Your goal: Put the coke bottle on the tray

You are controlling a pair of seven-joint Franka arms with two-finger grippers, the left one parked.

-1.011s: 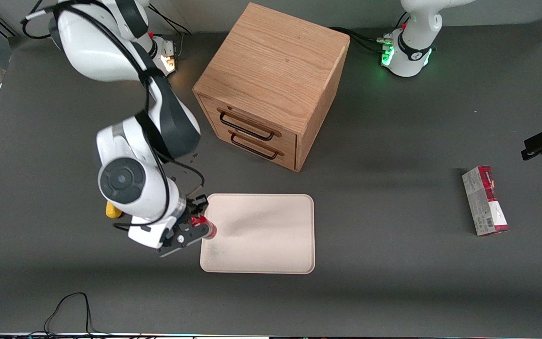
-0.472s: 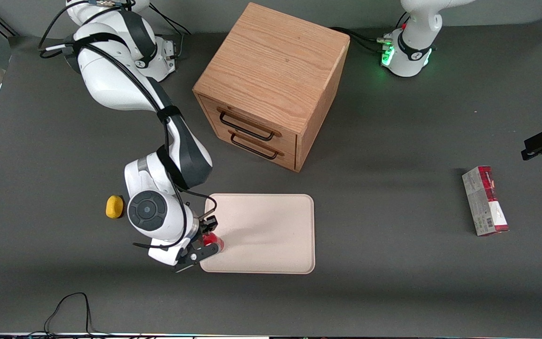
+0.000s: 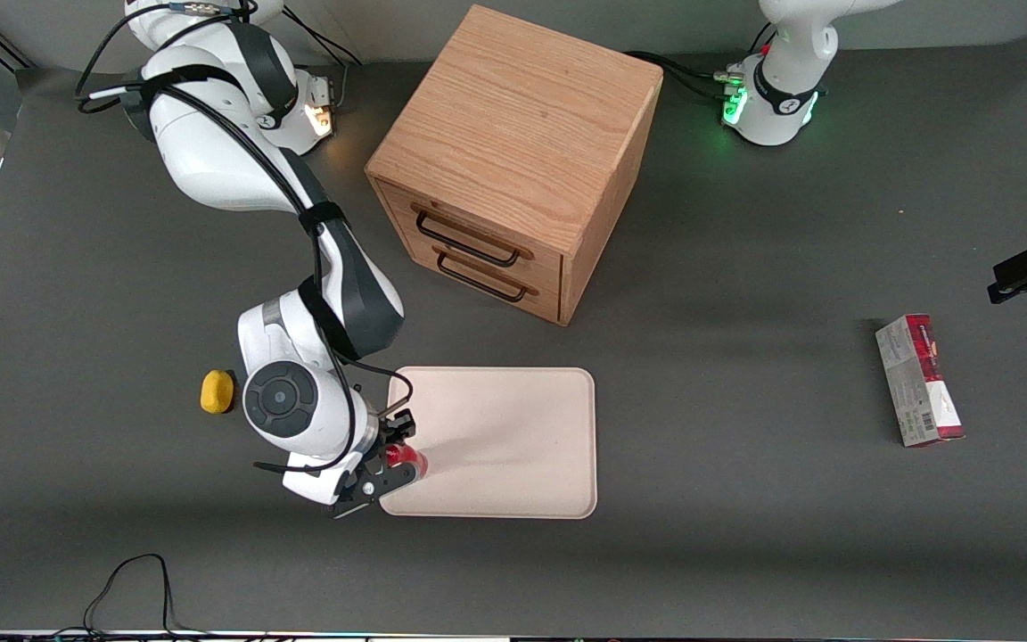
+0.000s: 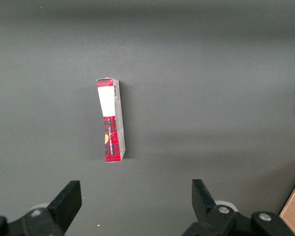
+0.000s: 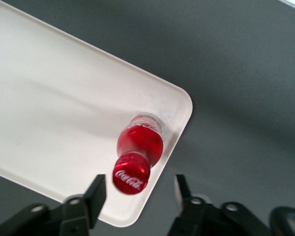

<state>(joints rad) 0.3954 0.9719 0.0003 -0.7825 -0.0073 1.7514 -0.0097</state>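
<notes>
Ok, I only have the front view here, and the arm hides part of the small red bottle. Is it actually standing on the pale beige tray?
Observer: Yes. In the right wrist view the small red coke bottle stands upright inside the low rim of the pale beige rectangular tray, close to one rounded corner.
Operator: Is the gripper clamped on it?
Observer: No. The gripper is open over that corner. Its fingers sit on either side of the red cap, with a gap on each side.
</notes>
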